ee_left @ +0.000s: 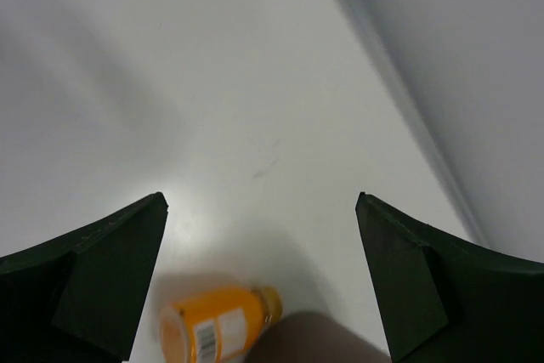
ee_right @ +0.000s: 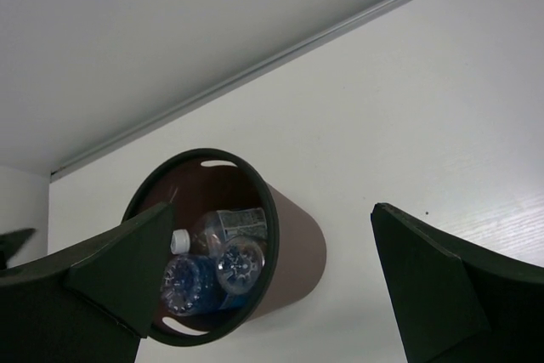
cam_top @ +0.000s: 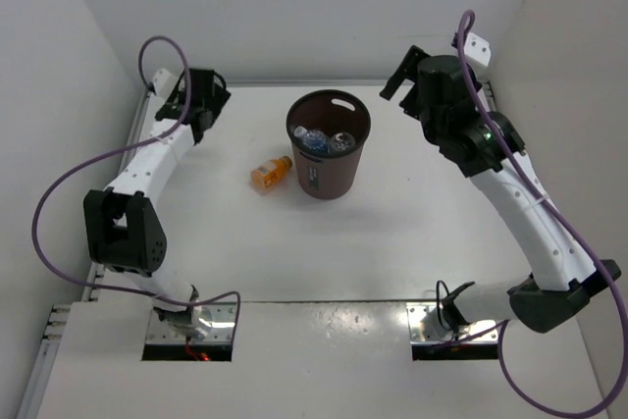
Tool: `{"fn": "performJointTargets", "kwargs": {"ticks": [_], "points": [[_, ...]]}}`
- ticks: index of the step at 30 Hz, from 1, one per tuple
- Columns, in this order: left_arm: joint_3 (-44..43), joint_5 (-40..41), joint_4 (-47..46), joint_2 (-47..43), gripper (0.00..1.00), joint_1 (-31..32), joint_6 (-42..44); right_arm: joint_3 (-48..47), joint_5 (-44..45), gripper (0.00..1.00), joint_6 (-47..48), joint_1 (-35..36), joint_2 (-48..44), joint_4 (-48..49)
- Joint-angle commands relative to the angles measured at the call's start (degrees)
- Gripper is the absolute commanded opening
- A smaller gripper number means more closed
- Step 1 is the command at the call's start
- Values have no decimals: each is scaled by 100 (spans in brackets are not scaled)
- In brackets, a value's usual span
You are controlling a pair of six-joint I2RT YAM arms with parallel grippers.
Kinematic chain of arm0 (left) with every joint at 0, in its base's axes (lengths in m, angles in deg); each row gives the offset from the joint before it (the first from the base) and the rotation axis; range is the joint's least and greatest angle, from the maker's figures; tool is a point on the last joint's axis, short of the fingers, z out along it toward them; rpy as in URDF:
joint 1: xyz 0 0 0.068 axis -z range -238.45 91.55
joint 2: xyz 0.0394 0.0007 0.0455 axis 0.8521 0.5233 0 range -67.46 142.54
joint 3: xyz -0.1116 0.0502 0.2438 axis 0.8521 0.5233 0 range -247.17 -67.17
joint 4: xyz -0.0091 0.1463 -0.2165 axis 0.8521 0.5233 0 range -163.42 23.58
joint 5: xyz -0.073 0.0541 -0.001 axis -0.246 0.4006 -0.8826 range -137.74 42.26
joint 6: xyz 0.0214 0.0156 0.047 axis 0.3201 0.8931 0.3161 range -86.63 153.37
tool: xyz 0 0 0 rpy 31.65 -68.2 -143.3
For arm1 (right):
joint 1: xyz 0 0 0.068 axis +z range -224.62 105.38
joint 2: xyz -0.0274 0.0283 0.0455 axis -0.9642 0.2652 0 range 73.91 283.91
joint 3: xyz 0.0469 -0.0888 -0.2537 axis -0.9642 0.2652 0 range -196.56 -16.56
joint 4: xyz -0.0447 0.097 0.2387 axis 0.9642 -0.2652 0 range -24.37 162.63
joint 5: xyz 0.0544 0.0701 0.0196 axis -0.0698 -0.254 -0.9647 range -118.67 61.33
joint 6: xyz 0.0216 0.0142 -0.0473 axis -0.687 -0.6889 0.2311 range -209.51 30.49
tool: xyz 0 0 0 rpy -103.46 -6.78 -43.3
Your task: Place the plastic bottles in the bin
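Observation:
The dark brown bin (cam_top: 331, 176) stands upright at the table's middle back. Three clear bottles (cam_top: 316, 139) lie inside it; they also show in the right wrist view (ee_right: 223, 261), inside the bin (ee_right: 299, 252). The orange bottle (cam_top: 271, 173) lies on its side on the table just left of the bin, and shows in the left wrist view (ee_left: 218, 323). My left gripper (cam_top: 208, 105) is open and empty at the back left, raised above the table. My right gripper (cam_top: 404, 80) is open and empty, raised at the back right of the bin.
White walls close in the table at the back and both sides. The table (cam_top: 392, 242) is white. Purple cables loop from both arms.

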Motion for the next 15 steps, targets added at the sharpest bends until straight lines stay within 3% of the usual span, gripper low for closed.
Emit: {"fn": "performJointTargets", "kwargs": {"ticks": [1,8,11,15], "points": [[535,-1124,855,-174,100,23,-1846,19,-132,100,-118,-29,101,167],[791,-1749,1321,19,100,23,-3842,80,-133,100,-171,-81,101,114],[590,-2075,1576,397,100,23,-4247,80,-133,100,-171,-81,101,-9],[536,-2023,1577,599,100,488,-4853,80,-80,100,-171,-81,101,-141]]}}
